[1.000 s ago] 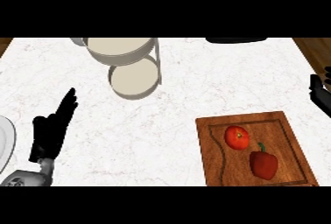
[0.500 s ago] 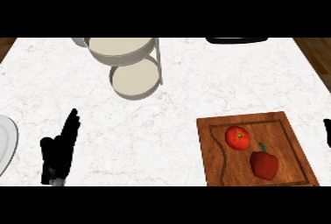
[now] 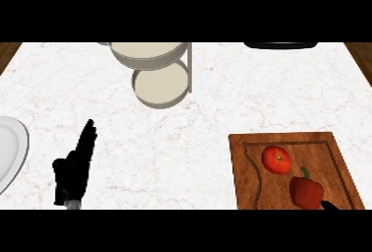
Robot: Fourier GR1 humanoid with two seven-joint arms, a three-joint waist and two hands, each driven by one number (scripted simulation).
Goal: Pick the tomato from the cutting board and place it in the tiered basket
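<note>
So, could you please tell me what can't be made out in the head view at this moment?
- Right hand: only a black tip shows at the lower edge, by the red pepper; whether it is open or shut cannot be told.
- Tiered basket: its top tier is cut off by the upper edge.
- White plate: cut off by the left edge.
- Black object: cut off by the upper edge, so unidentifiable.

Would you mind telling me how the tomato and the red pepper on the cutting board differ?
The tomato is round and orange-red; the red pepper is longer, darker red and lobed. The pepper has a green stem sticking up, while the tomato shows only a small pale spot on top. The tomato lies farther from the robot, the pepper nearer. Both rest apart on the cutting board.
</note>
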